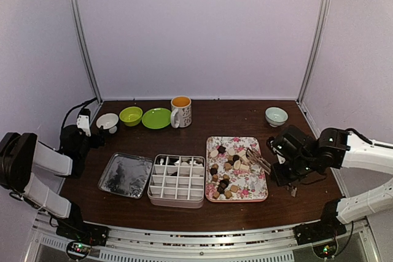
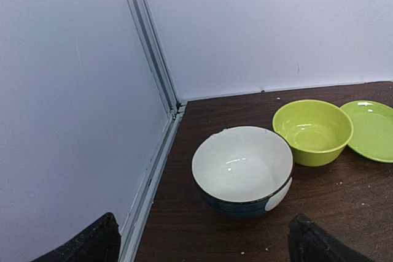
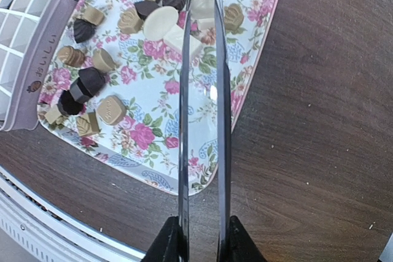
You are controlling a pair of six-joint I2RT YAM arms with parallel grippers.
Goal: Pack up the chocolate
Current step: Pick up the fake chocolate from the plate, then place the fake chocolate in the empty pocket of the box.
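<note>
Roughly twenty chocolates (image 3: 111,110) fill one tray (image 3: 153,133); right end effector (image 3: 202,246) pinches the tongs (image 3: 184,121), left end effector (image 2: 202,243) spread.

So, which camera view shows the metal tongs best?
The right wrist view: the tongs run up the middle, both blades clear, tips over the chocolate on the floral tray. The top external view shows them small, above the tray's right side. The left wrist view does not show them.
</note>
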